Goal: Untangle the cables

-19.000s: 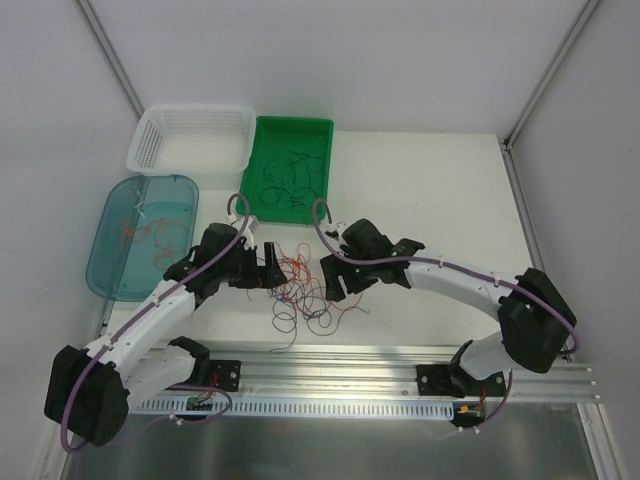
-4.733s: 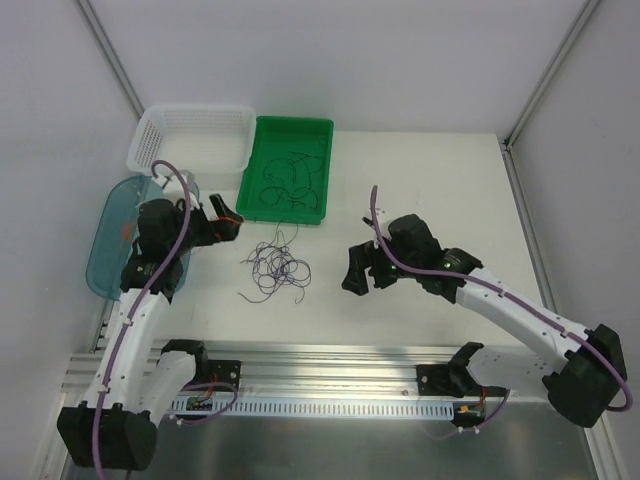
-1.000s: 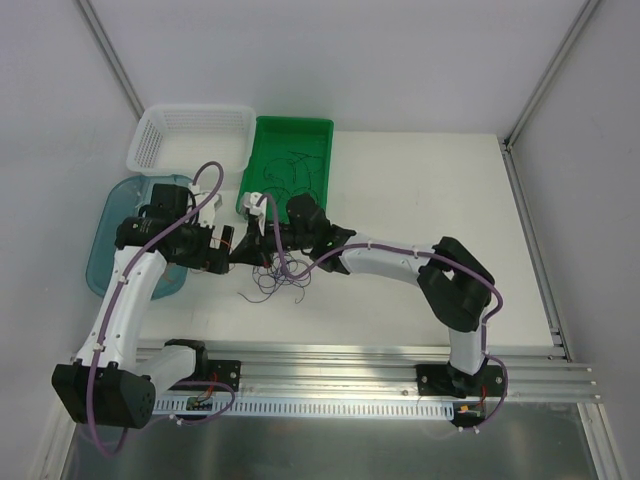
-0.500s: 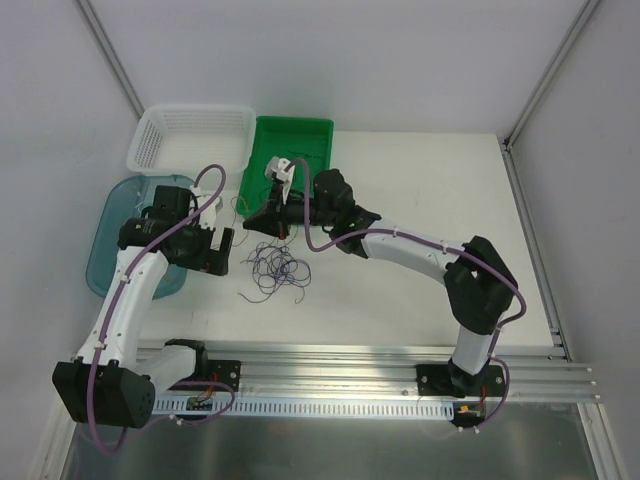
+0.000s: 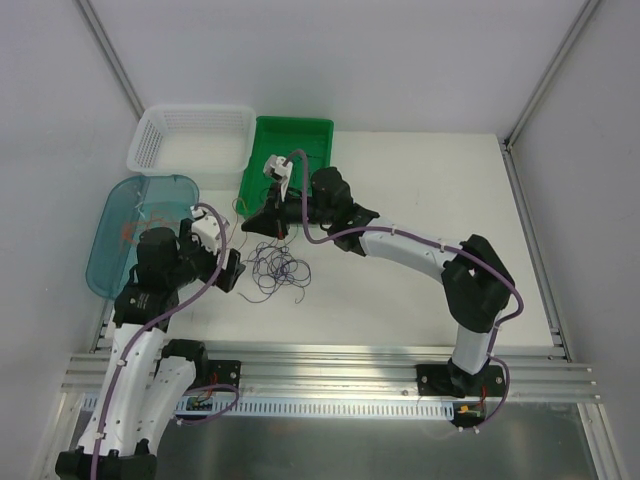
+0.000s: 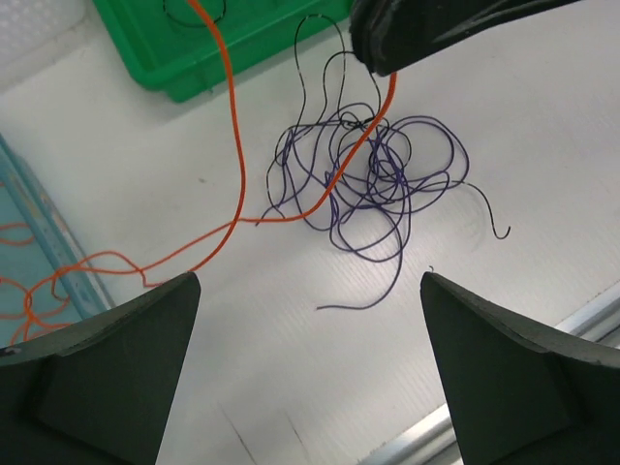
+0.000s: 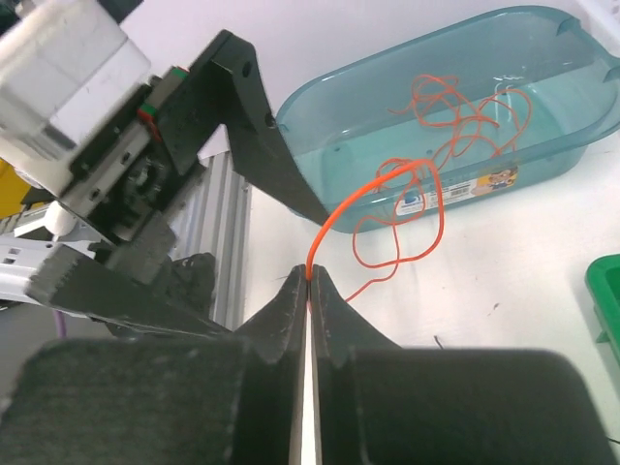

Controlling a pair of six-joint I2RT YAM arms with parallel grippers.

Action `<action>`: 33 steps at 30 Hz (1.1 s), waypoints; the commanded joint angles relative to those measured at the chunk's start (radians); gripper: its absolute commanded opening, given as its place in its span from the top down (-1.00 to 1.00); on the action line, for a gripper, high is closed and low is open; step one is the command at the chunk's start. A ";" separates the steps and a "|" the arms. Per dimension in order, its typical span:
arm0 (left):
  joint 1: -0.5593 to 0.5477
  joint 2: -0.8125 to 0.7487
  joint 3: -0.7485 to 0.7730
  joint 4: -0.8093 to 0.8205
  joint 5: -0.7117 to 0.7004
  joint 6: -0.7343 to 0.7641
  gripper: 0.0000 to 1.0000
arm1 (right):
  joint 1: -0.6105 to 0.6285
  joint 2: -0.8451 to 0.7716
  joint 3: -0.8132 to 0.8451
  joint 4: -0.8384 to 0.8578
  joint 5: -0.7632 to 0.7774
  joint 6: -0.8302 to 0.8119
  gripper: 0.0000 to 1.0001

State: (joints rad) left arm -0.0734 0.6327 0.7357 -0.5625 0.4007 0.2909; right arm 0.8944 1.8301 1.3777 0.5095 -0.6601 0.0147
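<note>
Hanging with its jaws wide apart and nothing between them, the left pincer (image 5: 230,268) looks down on the cables. The purple tangle (image 6: 378,184) lies on the table (image 5: 420,210) just right of it and ahead of its fingers (image 6: 107,368), near but not touching. Above the tangle's far edge, the right pincer (image 7: 310,276) is pressed together on one orange wire (image 7: 387,184), nipped at the very tips. From that grip the wire drops clear of the tangle, bends left across the table ahead of the left pincer, and runs over the rim of the tub (image 5: 110,235). Another orange run climbs out of the left wrist view past the tray's near corner. The tub's long edge sits just left of the left pincer, and the metal rail (image 5: 330,365) at the table's near edge lies behind it. Right of the right pincer, white tabletop stretches under its arm to the far edge. The tub holds loose orange wires (image 7: 465,107). The white basket (image 5: 190,112) stands beyond the tub, touching the tray. The green tray (image 5: 295,121), just beyond the right pincer, holds thin black wires (image 5: 300,160).
</note>
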 commanded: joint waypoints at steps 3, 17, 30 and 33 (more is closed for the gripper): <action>-0.006 -0.021 -0.107 0.283 0.096 0.097 -0.98 | -0.002 -0.023 0.055 0.064 -0.061 0.062 0.99; -0.006 0.114 -0.124 0.493 0.142 0.140 -0.69 | 0.000 -0.032 0.044 0.185 -0.099 0.195 0.99; -0.008 0.088 -0.164 0.518 0.110 0.094 1.00 | -0.008 -0.086 -0.005 0.124 -0.039 0.189 0.70; -0.005 0.082 -0.164 0.523 0.021 0.085 1.00 | -0.025 -0.121 -0.022 0.074 -0.013 0.185 0.08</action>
State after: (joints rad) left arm -0.0731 0.7322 0.5747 -0.0875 0.4835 0.3885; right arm 0.8883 1.8053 1.3640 0.5865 -0.6975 0.2066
